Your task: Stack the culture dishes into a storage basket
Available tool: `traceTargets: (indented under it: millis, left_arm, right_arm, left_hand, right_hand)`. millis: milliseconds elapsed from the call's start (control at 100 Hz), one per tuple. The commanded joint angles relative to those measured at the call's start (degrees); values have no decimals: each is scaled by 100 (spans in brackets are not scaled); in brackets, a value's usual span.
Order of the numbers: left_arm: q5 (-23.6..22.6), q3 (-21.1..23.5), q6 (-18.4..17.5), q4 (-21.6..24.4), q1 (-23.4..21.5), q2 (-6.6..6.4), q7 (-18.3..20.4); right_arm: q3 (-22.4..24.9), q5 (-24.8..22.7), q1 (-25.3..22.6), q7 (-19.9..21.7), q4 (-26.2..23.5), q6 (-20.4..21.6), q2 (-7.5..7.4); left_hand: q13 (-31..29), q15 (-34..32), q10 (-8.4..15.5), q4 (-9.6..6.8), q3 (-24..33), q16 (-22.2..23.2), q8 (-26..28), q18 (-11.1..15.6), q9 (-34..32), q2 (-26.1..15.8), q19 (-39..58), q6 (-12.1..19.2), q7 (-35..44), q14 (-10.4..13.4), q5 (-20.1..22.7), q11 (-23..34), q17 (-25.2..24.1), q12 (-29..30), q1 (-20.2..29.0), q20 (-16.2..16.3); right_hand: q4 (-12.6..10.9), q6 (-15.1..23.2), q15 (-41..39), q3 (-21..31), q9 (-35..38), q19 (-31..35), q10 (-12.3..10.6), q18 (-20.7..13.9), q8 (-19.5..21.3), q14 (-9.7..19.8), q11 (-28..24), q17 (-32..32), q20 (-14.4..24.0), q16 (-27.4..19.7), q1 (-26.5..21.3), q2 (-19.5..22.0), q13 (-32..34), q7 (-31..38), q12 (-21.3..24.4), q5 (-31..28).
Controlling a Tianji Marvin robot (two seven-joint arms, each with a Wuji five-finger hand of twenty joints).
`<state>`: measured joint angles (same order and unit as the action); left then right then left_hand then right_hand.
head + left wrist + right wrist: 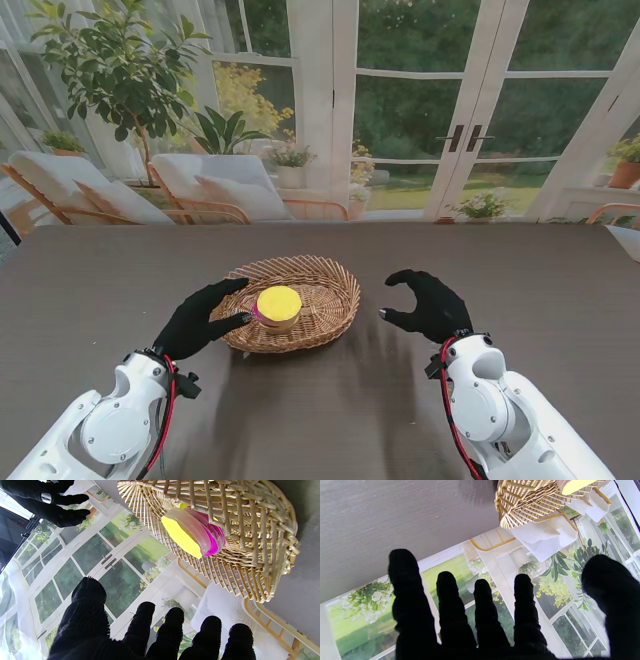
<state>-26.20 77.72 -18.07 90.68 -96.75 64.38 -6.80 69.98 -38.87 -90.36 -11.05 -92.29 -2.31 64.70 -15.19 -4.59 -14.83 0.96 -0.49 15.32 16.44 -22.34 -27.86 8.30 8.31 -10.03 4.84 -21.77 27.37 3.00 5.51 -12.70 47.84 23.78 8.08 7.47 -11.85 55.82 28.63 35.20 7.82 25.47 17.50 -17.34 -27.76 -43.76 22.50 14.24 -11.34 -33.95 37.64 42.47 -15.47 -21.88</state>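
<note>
A: Since the dishes [279,304] already sit piled in the basket [335,275], how much do you reckon is left for you?

B: Little, judging by what shows. You have a yellow-topped dish on a pink one, resting together a bit left of the basket's middle. In the left wrist view the stack [192,536] looks a little uneven, the yellow one riding off-centre on the pink. No other dish lies on the table [540,270] around the basket, so the stacking seems finished, unless more are out of sight.

A: And your left hand [200,318]?

B: It sits at the basket's left rim, fingers spread and curled loosely toward the stack. The thumb reaches over the rim, close to the dishes, though you cannot tell whether it touches them. It grips nothing.

A: The right hand [428,305]?

B: It hovers to the right of the basket, clear of the rim, fingers apart and bent in a loose claw, holding nothing. The right wrist view shows all its fingers [482,600] separated with table and basket beyond.
</note>
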Motion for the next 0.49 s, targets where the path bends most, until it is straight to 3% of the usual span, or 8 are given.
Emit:
traceTargets:
  millis: [0,480]
  left_arm:
    - [42,-8,-46,-12,-32,59,8]
    - [76,27,-114,72,-31,68,-17]
  right_arm:
    - [62,16,-135,157,-90,62,-1]
    - [410,144,-503,278,-561,160,-8]
  left_hand:
    - [10,90,-2,-51,43,10,33,-72,109,96,-54,1,-14,35,39,-54,-48,-5,161,40]
    - [-7,83,-28,-50,42,14,36,-74,48,65,-82,-15,-7,14,69,-36,-72,-16,156,21]
  right_hand:
    - [16,-51,13,308,-78,36,75,-180,-80,51,-112,2668,152,-23,32,55,-189,123,-92,220]
    - [23,-90,-37,345,4,152,68,-239,-102,99,-155,2622,115,-36,34,56,-122,181,-106,175]
